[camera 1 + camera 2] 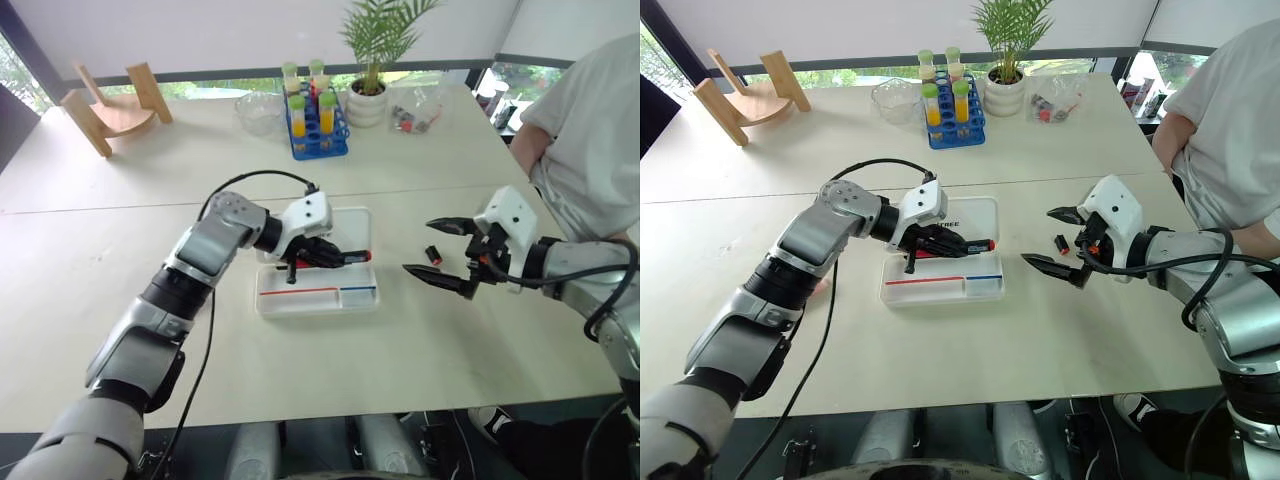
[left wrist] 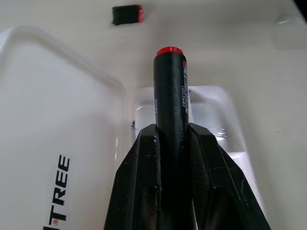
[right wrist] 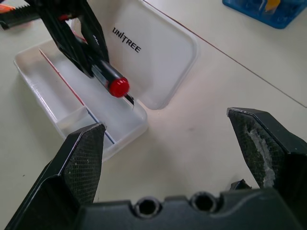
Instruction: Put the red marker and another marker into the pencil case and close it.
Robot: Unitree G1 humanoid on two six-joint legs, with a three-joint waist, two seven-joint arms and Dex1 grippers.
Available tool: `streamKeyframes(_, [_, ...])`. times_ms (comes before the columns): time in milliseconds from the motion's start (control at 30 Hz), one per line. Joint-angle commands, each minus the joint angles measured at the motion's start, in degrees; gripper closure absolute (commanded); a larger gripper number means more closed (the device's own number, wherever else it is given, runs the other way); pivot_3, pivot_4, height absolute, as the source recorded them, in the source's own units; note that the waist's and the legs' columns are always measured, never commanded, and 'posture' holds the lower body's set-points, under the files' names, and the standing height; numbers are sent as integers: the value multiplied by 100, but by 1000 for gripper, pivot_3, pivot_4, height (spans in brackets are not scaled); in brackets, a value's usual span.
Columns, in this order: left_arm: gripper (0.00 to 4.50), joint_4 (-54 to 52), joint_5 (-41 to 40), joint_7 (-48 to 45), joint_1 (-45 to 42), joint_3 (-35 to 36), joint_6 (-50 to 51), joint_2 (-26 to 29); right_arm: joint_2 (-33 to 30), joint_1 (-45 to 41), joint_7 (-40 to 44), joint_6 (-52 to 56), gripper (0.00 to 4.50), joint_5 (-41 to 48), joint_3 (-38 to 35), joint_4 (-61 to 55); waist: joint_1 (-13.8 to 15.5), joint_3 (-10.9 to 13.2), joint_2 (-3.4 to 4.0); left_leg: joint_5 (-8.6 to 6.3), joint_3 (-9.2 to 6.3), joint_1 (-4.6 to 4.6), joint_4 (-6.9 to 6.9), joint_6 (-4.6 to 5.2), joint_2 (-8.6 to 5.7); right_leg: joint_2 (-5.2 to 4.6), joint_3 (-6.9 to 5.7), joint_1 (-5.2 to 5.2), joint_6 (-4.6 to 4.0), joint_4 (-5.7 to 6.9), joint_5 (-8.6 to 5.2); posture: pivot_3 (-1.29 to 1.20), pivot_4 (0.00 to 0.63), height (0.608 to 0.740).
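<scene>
My left gripper [image 1: 325, 254] is shut on the red marker [image 2: 170, 91], a slim black barrel with a red end [image 3: 118, 86]. It holds the marker level, just above the open pencil case [image 1: 318, 298], with the red end towards my right arm. The case is a white translucent tray with red and blue lines, and its lettered lid [image 3: 148, 52] lies flat behind it. To the right of the case, my right gripper [image 1: 417, 246] hangs above the table, open and with nothing in it. A bright orange marker end [image 3: 5, 8] peeks in beyond the case's far side.
A small black and red piece [image 1: 433, 254] lies on the table between the case and my right gripper. At the back stand a blue rack of tubes [image 1: 316, 125], a potted plant [image 1: 368, 95], a glass bowl [image 1: 258, 112] and a wooden stand [image 1: 110, 110]. A person [image 1: 590, 140] stands at the right.
</scene>
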Motion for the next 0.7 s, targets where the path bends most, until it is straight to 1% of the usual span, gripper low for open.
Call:
streamKeyframes(33, [4259, -293, 51, 118, 9, -12, 206, 8, 33, 18, -43, -61, 0, 22, -197, -150, -2, 0, 0, 0, 0, 0, -2, 0, 0, 0, 0, 0, 0, 0, 0, 0, 150, 740])
streamKeyframes(167, [4259, -531, 39, 105, 135, -97, 456, 87, 36, 24, -53, -99, 0, -5, -157, -118, -3, 0, 0, 0, 1, 1, -2, 0, 0, -1, 0, 0, 0, 0, 0, 0, 150, 740])
streamKeyframes(300, [4259, -795, 168, 107, 400, -258, 544, 293, 41, 2, -30, -143, 0, -23, -125, -68, -12, 0, 1, 0, 0, 1, -2, -1, 1, 0, 0, 0, 0, 0, 0, 0, 150, 740])
streamKeyframes(333, [3238, -780, 227, 179, 437, -278, 522, 307, 43, -2, -27, -149, 0, -26, -118, -63, -9, 0, 0, 0, 1, 3, -2, -1, 1, 0, 1, 0, 0, 0, 0, 0, 150, 740])
streamKeyframes(367, [2876, -758, 267, 239, 460, -286, 481, 313, 46, -7, -25, -151, 0, -25, -112, -61, -2, 0, 0, 0, 0, 2, -2, -1, 1, -1, 0, 1, 0, 0, 0, 0, 150, 740])
streamKeyframes(467, [1306, -726, 233, 392, 458, -170, 452, 236, 50, -14, -12, -160, 0, -25, -99, -57, 21, 0, 0, 0, 0, 2, 0, -1, 0, -1, 0, 1, 0, 0, 0, 0, 150, 740])
streamKeyframes(500, [925, -722, 213, 450, 443, -126, 468, 207, 48, -16, -8, -163, 0, -28, -94, -55, 31, 0, 0, 1, 1, 2, 0, -1, 0, -2, 0, 1, 0, 0, 0, 0, 150, 740])
streamKeyframes(533, [367, -733, 182, 478, 430, -92, 494, 193, 49, -17, -6, -162, 0, -27, -93, -56, 37, 0, 0, 1, 1, 2, 0, -1, -1, -3, 0, 2, 0, 0, 0, 0, 150, 740])
streamKeyframes(567, [104, -765, 143, 481, 421, -61, 528, 190, 50, -16, -4, -161, 0, -25, -94, -59, 46, 0, 0, 1, 1, 2, 0, -1, -1, -3, 0, 2, 0, 0, 0, 0, 150, 740])
streamKeyframes(700, [104, -956, -81, 478, 363, 152, 728, 198, 53, -6, 6, -160, 0, -18, -93, -69, 59, 0, 0, 1, 1, 2, 0, -1, 0, -2, 0, 2, 0, 0, 0, 0, 150, 740])
